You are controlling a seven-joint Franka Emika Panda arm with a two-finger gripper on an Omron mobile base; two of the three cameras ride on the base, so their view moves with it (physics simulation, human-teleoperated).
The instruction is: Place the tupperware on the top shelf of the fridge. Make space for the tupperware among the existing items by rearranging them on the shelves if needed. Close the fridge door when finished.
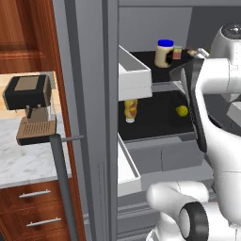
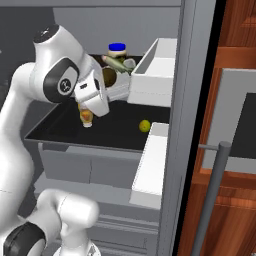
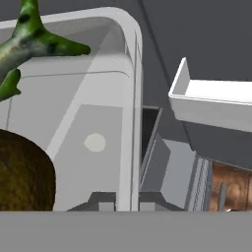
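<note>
One blue-lidded jar [image 1: 164,53] stands beside the held tupperware [image 3: 93,123].

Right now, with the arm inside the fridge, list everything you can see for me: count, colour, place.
Tall grey fridge: one, doors open.
Flat black top shelf: one, uppermost in the fridge.
Lower black shelf: one, beneath it.
White jar with blue lid: one, on the top shelf.
Small orange-red jar: one, beside the white jar.
Yellow squeeze bottle: one, lower shelf, left.
Small yellow round fruit: one, lower shelf, right.
White door bins: several, inside both doors.
Shallow white tupperware: one, holding a brown lump and a green fish, gripped at top-shelf height.
Black coffee machine: one, on the marble counter.
Gripper: one, dark tips, shut on the tupperware rim.
</note>
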